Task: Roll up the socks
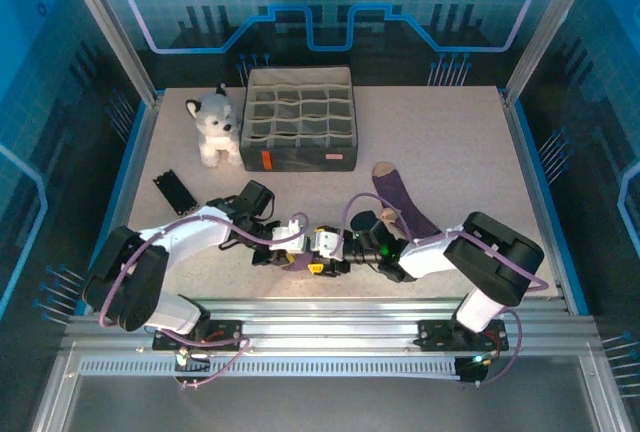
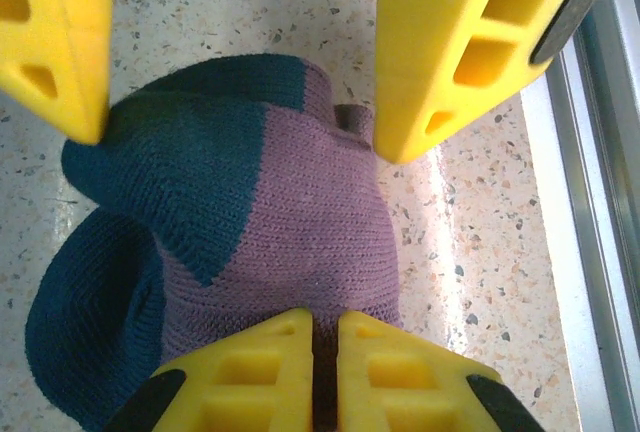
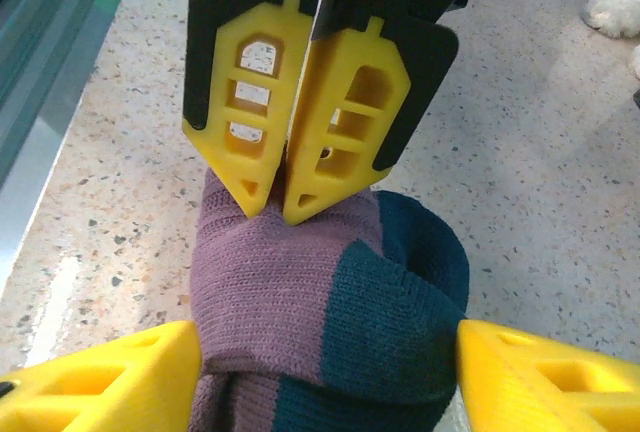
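Mid-roll on the navy-toed sock (image 2: 260,222) right now. It's bunched into a fat little bundle on the tabletop (image 1: 450,142), close to the near edge and right between my two hands.

The left hand (image 3: 278,210) is pinched almost fully closed on a fold of the purple knit at the top of the bundle. The right hand (image 2: 243,147) is spread wide, one finger on each side of the roll, with the tips right up against the fabric (I can't tell whether they're actually pressing or just brushing it).

From overhead, both arms reach in low toward the middle and meet nose to nose, forearms nearly flat over the tabletop.

My read is that I'm at the hold-and-secure part of the roll. The next move probably calls for the right hand to close on the bundle before the left lets go of its pinch, otherwise I'd expect the knit to spring open. I can't see the cuff from either wrist view, so I'm not sure where the loose end is.

The tan-toed sock (image 1: 405,207) lies flat farther back by the right arm, well apart from the action and not rolled yet. So I'd call this under halfway.
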### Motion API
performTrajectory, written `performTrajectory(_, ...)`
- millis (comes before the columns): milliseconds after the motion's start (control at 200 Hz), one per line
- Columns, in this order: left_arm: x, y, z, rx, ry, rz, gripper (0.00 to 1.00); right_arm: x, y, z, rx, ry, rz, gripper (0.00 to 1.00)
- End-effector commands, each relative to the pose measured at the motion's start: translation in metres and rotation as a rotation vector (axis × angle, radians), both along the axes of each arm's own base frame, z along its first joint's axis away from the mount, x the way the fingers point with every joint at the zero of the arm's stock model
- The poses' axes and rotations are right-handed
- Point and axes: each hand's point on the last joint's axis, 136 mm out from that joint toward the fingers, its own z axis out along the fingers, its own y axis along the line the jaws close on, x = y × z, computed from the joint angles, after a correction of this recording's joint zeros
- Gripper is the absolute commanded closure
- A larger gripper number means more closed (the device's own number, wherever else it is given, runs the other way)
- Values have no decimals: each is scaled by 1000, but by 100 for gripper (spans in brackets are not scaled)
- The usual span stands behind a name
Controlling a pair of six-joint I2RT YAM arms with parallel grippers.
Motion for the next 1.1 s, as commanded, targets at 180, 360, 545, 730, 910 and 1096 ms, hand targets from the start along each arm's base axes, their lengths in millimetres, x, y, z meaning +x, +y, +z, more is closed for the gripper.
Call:
performTrajectory(180,-15,5,-5,4,94,-19,90,-4,16,-3,16,-9,54,31)
performTrajectory(360,-11,5,-3,-6,106,-3,90,-17,19,-16,-29,-11,70,31)
performTrajectory(545,-9,6,-2,-13,108,4,90,-21,20,-29,-68,-5,63,31)
performTrajectory(730,-7,6,-2,-20,114,18,89,-20,21,-38,-95,-2,51,38)
performTrajectory(910,-5,6,0,-27,109,25,88,-24,25,-43,-101,-11,44,67)
performTrajectory(1096,5,2,7,-41,73,43,84,-18,22,-39,-98,46,-39,99)
